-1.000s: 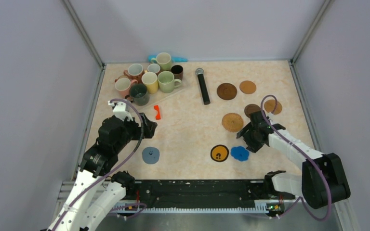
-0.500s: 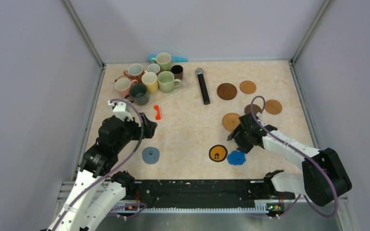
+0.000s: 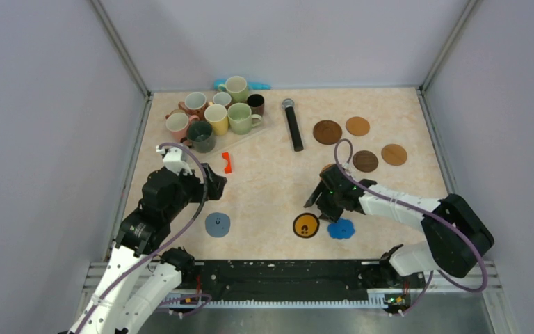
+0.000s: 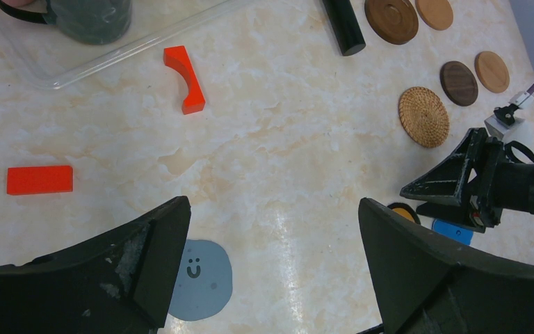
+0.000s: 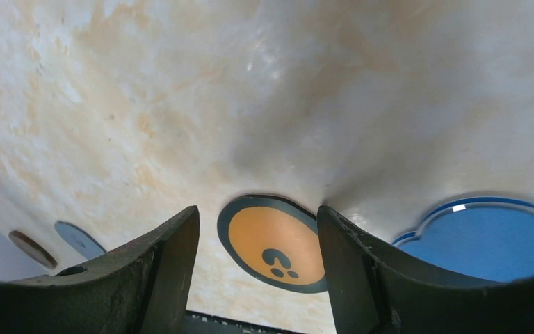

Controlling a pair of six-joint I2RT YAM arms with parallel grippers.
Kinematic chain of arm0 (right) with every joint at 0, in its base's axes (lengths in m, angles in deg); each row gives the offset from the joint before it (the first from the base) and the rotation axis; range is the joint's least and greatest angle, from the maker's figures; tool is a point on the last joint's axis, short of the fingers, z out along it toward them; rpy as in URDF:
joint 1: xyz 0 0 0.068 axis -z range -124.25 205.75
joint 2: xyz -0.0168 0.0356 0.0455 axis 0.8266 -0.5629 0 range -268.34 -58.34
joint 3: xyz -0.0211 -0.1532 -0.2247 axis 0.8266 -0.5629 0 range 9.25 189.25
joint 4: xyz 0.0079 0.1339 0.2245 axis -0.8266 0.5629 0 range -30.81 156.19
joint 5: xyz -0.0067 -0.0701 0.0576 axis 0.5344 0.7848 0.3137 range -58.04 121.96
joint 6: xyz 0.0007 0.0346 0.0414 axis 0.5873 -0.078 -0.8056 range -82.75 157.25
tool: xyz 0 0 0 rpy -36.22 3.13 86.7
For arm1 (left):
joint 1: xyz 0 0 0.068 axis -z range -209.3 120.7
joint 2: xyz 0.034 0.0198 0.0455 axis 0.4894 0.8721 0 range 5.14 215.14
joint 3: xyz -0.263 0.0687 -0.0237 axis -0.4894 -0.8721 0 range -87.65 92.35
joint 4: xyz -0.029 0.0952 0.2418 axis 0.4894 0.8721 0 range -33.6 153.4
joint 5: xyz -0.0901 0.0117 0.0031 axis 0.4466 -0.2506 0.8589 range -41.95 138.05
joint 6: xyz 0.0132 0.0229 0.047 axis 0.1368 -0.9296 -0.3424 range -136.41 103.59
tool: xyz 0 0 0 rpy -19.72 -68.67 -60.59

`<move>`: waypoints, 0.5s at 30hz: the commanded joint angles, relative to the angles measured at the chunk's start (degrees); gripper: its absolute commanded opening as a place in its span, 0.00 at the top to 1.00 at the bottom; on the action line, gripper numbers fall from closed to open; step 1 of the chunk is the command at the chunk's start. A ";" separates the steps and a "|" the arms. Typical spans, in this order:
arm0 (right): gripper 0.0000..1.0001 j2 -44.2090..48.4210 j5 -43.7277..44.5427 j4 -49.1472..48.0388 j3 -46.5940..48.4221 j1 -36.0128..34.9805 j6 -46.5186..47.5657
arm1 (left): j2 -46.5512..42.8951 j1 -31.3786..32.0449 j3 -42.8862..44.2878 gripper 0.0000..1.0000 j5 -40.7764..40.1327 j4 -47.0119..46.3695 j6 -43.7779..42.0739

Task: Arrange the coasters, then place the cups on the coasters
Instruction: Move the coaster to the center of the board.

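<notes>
One yellow-and-black coaster (image 5: 274,243) just beside right claw (image 5: 257,212)

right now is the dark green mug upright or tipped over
Upright. In the top view the dark green mug shows its round open mouth facing straight up, and it stands on its base beside the yellow mug.

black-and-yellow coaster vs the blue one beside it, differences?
Outline: the black-and-yellow coaster is a round disc; the blue coaster has a scalloped edge.
Face: the black-and-yellow coaster has a dark rim and a dark mark; the blue coaster is all blue.
Place: the black-and-yellow coaster shows between the fingers of the open right gripper; the blue coaster lies off to one side.
Both lie flat, cupless.
</notes>
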 commanded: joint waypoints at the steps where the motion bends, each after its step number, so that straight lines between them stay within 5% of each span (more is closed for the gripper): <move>1: 0.36 -5.63 0.28 2.27 0.09 -4.82 -2.01 | -0.26 0.15 -0.22 0.04 0.21 -2.53 -0.04; 10: 0.36 -16.06 -1.70 -0.08 8.85 -12.14 -0.99 | -0.32 0.11 -0.25 0.04 0.01 -2.45 -0.06; 15: 0.36 -14.38 1.67 3.02 10.26 -12.13 0.21 | -0.52 0.19 -0.29 0.04 0.00 -2.43 -0.12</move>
